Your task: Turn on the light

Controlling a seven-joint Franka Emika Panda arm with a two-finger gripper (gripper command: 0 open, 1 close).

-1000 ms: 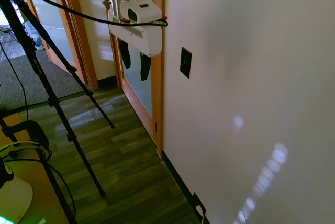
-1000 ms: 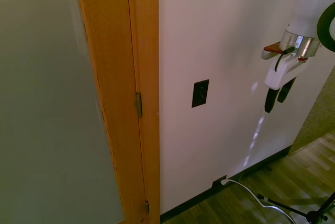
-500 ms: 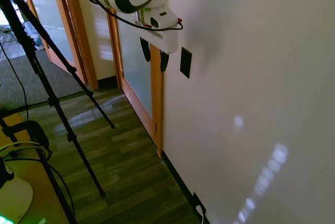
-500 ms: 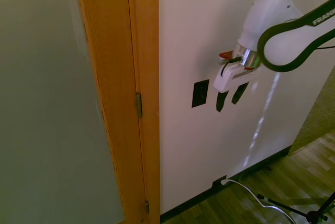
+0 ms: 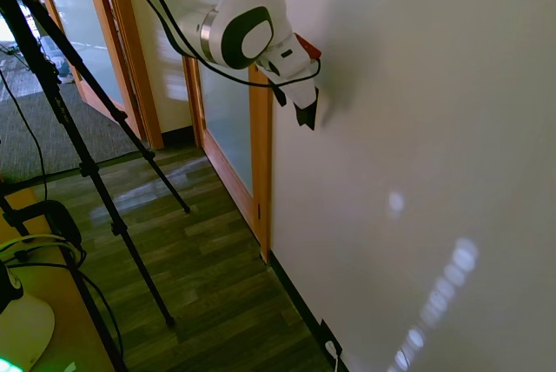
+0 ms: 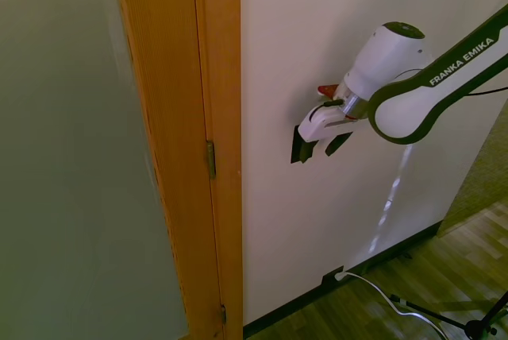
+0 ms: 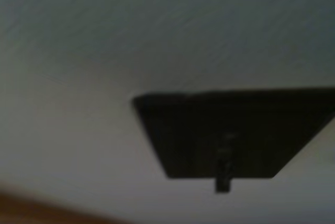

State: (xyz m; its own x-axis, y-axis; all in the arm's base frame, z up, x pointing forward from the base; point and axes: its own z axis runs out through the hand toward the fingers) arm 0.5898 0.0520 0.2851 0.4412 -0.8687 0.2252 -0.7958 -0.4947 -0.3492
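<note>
Second exterior view: the white Franka arm (image 6: 444,78) reaches in from the right and presses its gripper (image 6: 317,145) up against the white wall (image 6: 341,6), right at the black switch plate (image 6: 297,149), which sits on that wall a short way to the right of the wooden door frame (image 6: 214,78). Only the plate's left edge and lower corner show here; the gripper's white body and its black fingers (image 6: 336,143) cover the rest. The two fingers stand a little apart, one over the plate and one just to its right, with nothing clamped between them. Whether a fingertip actually touches the switch cannot be told. A metal hinge (image 6: 211,159) is fixed to the frame at about the same height as the plate. Low on the wall, at the dark baseboard, a small black socket (image 6: 330,279) carries a white plug whose white cord (image 6: 381,292) trails onto the wood floor (image 6: 444,276). From the first exterior view the arm comes in from the upper left and the gripper (image 5: 304,111) hides the plate only in part, meeting the wall beside the door frame (image 5: 261,163). In the blurred wrist view the switch plate (image 7: 230,130) fills the middle as a dark rectangle against pale wall, with a small toggle (image 7: 223,169) standing out from it.
</note>
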